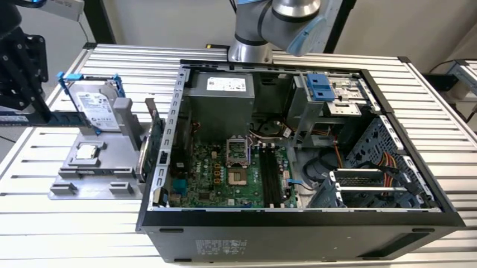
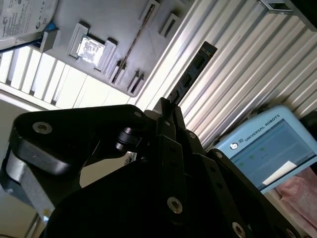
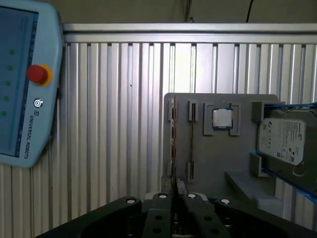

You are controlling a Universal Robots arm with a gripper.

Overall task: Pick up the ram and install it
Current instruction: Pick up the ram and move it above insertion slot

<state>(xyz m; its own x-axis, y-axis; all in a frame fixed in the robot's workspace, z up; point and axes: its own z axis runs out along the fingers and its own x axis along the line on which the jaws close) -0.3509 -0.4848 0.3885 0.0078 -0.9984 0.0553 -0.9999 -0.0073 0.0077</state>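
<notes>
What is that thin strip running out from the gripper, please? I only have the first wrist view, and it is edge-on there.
Observer: In the second wrist view it is the ram, a long dark stick clamped in the gripper.
Operator: Thank you. Where is the computer?
Observer: The open computer case sits to the exterior view's right of the gray holder. The gripper is at that view's left edge, apart from the case.
Operator: Are its memory slots free?
Observer: The long black memory slots beside the CPU socket look empty.
</notes>
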